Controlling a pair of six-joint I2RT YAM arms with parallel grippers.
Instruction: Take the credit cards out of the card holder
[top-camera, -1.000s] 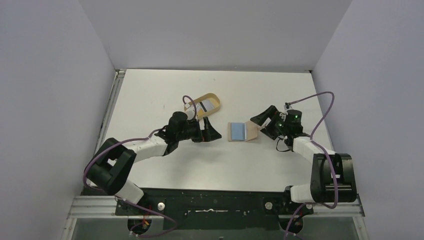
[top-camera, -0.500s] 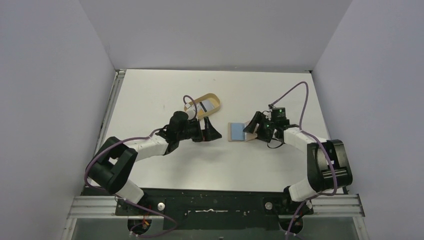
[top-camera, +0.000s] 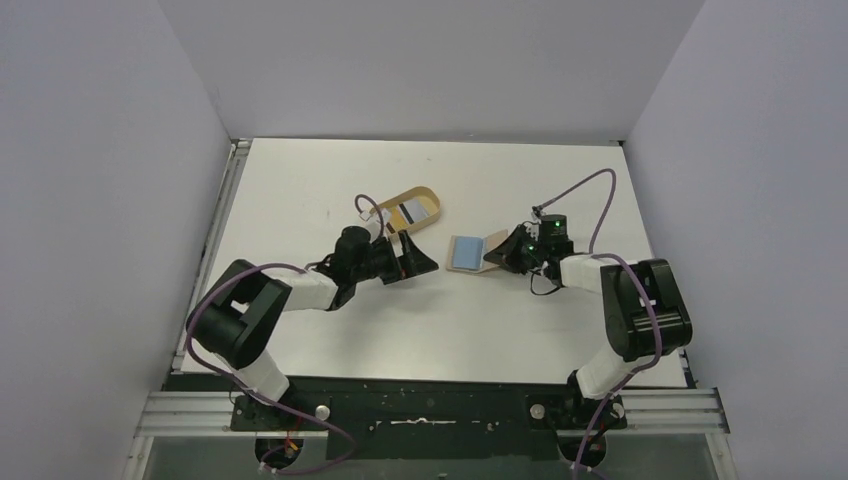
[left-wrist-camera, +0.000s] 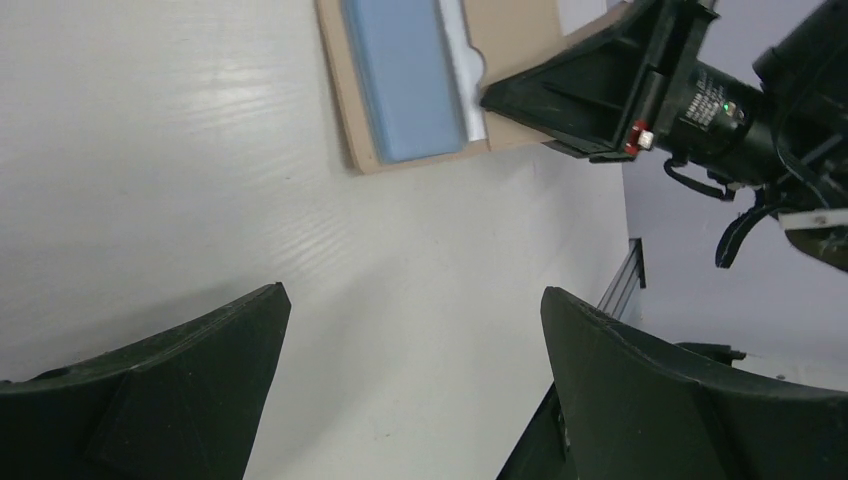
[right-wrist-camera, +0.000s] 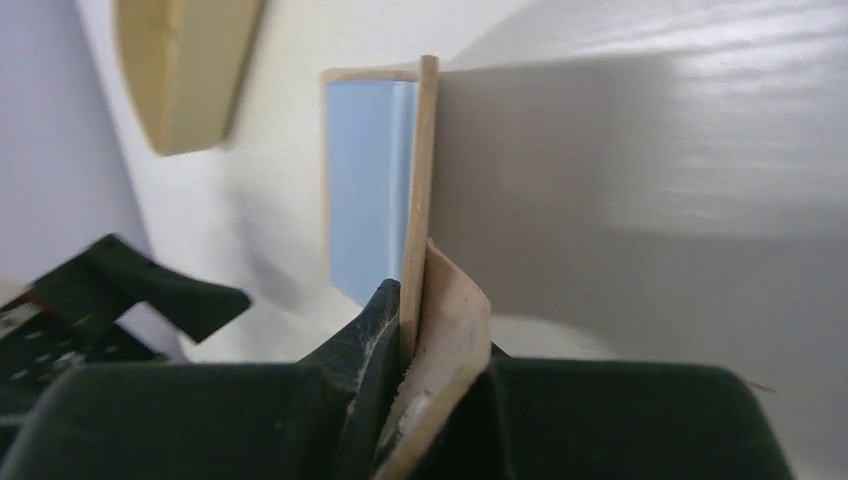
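Note:
The card holder (top-camera: 466, 251) lies open at the table's middle, tan outside and light blue inside (left-wrist-camera: 405, 80). My right gripper (top-camera: 497, 257) is shut on its right-hand flap, which stands raised on edge (right-wrist-camera: 420, 180) between the jaws (right-wrist-camera: 415, 300). A pale strip (left-wrist-camera: 456, 60) runs along the blue panel; I cannot tell whether it is a card. One whitish credit card (top-camera: 414, 212) with a dark stripe lies in the oval tray. My left gripper (top-camera: 428, 258) hangs open just left of the holder, nothing between its fingers (left-wrist-camera: 415, 295).
The oval tan wooden tray (top-camera: 432, 198) sits behind the left gripper, also showing in the right wrist view (right-wrist-camera: 185, 70). Grey walls close in the table on three sides. A metal rail (top-camera: 222, 215) runs along the left edge.
My right gripper moved left to the holder and shut on its right flap, lifting it. The holder slid slightly left. The left gripper stayed open and shifted a little.

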